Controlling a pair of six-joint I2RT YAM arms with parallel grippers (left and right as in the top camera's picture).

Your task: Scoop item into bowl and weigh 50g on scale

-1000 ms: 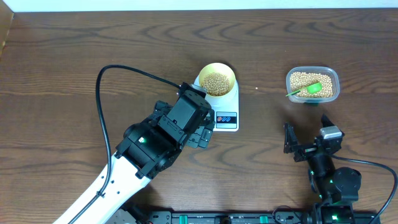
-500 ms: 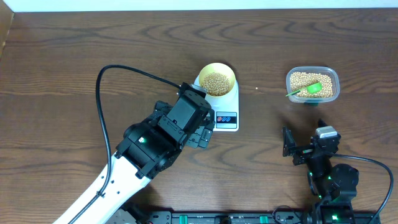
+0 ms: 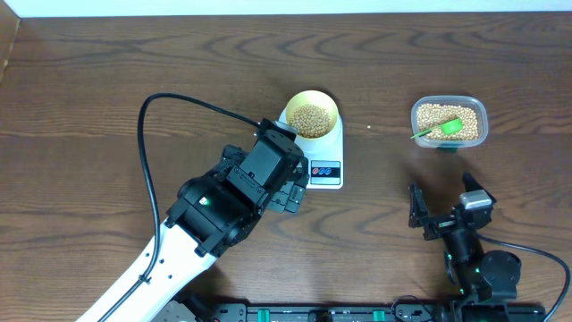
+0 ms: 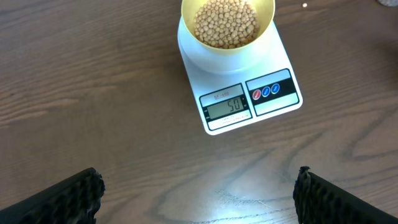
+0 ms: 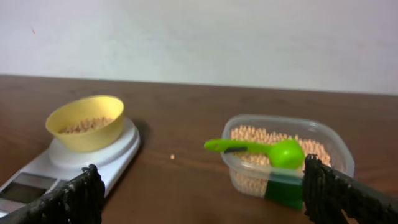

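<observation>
Yellow bowl (image 3: 312, 114) of beans (image 3: 312, 120) on the scale (image 3: 327, 170); both tools released.
Overhead, we see the left tool (image 3: 294, 193) spread wide just beside the scale, and the right tool (image 3: 444, 210) likewise, well right of it. Left wrist: display (image 4: 227, 106) shows 50. Right wrist: we judge the bowl light, slippery, best held by its rim; dark wood surface (image 5: 180, 124), white wall (image 5: 199, 37).

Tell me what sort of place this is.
Probably a robot test bench, not a kitchen: a bare wooden table against a plain white wall, a robot arm trailing its cable, and one scale carrying a bowl of beans.
</observation>
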